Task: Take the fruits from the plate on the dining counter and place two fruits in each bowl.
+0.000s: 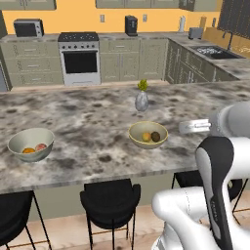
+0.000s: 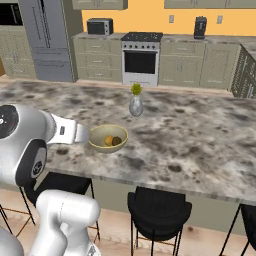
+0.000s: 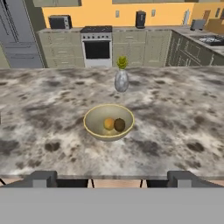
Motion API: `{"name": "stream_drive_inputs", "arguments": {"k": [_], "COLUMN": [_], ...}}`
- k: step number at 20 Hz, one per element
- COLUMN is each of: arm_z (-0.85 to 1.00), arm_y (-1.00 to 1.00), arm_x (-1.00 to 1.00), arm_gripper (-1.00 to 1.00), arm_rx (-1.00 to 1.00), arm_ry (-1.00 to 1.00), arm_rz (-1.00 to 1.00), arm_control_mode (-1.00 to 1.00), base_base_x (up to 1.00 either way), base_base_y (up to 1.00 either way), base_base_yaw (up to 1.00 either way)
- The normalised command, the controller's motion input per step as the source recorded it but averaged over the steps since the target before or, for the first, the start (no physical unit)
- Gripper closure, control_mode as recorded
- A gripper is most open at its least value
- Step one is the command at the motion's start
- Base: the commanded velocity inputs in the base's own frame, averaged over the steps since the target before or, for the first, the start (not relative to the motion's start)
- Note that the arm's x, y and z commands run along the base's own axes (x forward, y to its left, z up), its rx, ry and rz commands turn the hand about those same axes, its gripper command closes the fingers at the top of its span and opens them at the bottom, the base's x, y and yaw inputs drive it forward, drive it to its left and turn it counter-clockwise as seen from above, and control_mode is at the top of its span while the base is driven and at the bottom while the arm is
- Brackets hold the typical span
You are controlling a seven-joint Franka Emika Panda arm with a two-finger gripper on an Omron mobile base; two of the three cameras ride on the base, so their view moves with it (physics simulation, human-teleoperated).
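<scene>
Beige bowl [image 3: 109, 122] sits mid-counter, w/ two fruits inside: yellow-orange fruit [image 3: 108, 124] on the left, dark brownish-green fruit [image 3: 119, 125] touching it on the right. Same bowl in left base view at [image 1: 148, 134], in right base view at [image 2: 108, 138].

Second bowl [image 1: 31, 144], paler, sits well apart, far along the dining counter [image 1: 88, 127] near its front edge. It holds the orange fruit [image 1: 29, 150] and the pinkish-red fruit [image 1: 41, 147], side by side, touching or nearly so. So two fruits per bowl as things lie now.

Grey vase [image 3: 121, 81] w/ yellow-green sprig stands upright behind the first bowl, near it, not touching.

Gripper [image 3: 111, 178]: fingers spread wide, released, nothing between them. Finger tips [image 3: 42, 178] show low in hand view, at approx the counter's near edge, short of the bowl, looking straight at it. Arm's white forearm reaches in beside the bowl in right base view, apart from the rim.

Counter is mottled grey-brown marble, three black stools [image 1: 110, 200] tucked under the near side.

Bkgd: stove [image 1: 79, 57] w/ dark oven door against the far wall, microwave [image 1: 28, 28] on the worktop, black coffee machine [image 1: 131, 25], sink [image 1: 215, 52] on the side worktop, toaster [image 1: 196, 32] nearby. Steel fridge [image 2: 45, 40] in right base view. Sage-green cabinets all round, orange wall above.
</scene>
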Motion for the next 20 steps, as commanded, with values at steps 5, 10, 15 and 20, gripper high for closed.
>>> {"name": "stream_drive_inputs", "arguments": {"k": [5, 10, 15, 20], "arm_z": [-0.05, -0.05, -0.27, -0.13], "arm_y": [-0.11, -0.22, -0.40, -0.19], "arm_x": [0.14, 0.11, 0.09, -0.02], "arm_gripper": [-1.00, -1.00, -1.00, -1.00], "arm_rx": [0.00, 0.00, 0.00, 0.00], "arm_ry": [0.00, 0.00, 0.00, 0.03], "arm_rz": [0.00, 0.00, 0.00, 0.00], "arm_control_mode": [-1.00, -1.00, -1.00, -1.00], "base_base_x": [0.00, 0.00, 0.00, 0.00], "base_base_y": [0.00, 0.00, 0.00, 0.00], "base_base_yaw": [0.00, 0.00, 0.00, 0.00]}}
